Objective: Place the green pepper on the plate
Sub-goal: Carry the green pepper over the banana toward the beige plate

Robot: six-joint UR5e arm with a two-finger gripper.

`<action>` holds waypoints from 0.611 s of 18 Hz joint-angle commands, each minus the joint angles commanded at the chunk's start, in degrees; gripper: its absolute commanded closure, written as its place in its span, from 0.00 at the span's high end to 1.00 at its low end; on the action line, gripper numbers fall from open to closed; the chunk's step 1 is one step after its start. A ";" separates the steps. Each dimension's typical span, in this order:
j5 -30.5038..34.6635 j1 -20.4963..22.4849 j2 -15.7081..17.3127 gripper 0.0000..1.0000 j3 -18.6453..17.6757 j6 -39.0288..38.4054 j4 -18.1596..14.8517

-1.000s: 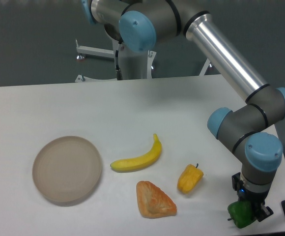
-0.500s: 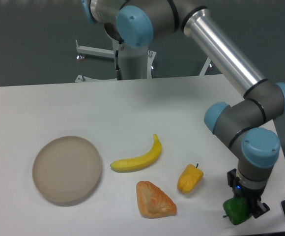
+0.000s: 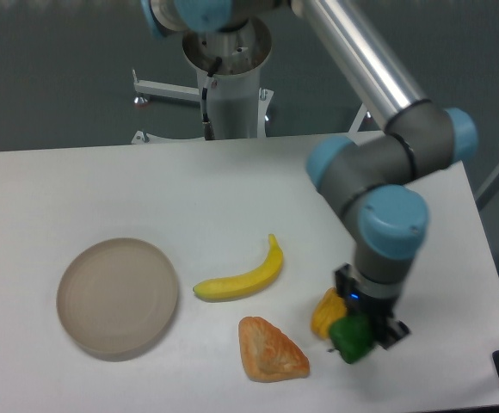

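Tool [image 3: 357,334] status: the two-finger end of the grey and blue arm sits at lower right of the frame, pinching the small glossy dark-green bell pepper [image 3: 350,339] between its fingers. The pepper hangs at the tool's tip, apparently clear of the white desk [image 3: 103,185], though the gap beneath it cannot be confirmed from this angle. It overlaps the yellow-orange pepper [image 3: 325,313] in view; whether the two touch cannot be told.

Destination: the round, shallow beige-tan plate [image 3: 118,297] lies at far left of the frame, well apart from the held pepper.

Obstacles along the direct line: the yellow-orange pepper beside the load in view, the orange-brown wedge of pastry-like food [image 3: 270,350] at lower centre, and the curved yellow banana [image 3: 241,278] above it.

Recommendation: carry stage, early. Stay high enough to pass above all three items while travelling left, then lower over the plate's middle and release close to its surface. Judged risk: clipping the yellow pepper if carried too low.

Materials: the green pepper is smooth, blocky and shiny, likely slippery and inclined to roll if dropped. The plate is matte with a low rim, offering little to stop a rolling item. The banana is smooth-skinned; the pastry piece has a rough, mottled surface. The desk is plain and flat.
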 joint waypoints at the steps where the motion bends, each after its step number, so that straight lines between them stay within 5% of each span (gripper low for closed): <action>1: -0.17 -1.14 0.97 0.37 -1.14 -2.98 0.17; 7: -2.63 -7.82 5.54 0.36 -9.05 -18.54 7.19; 11: -2.81 -11.87 7.56 0.36 -12.93 -27.24 8.35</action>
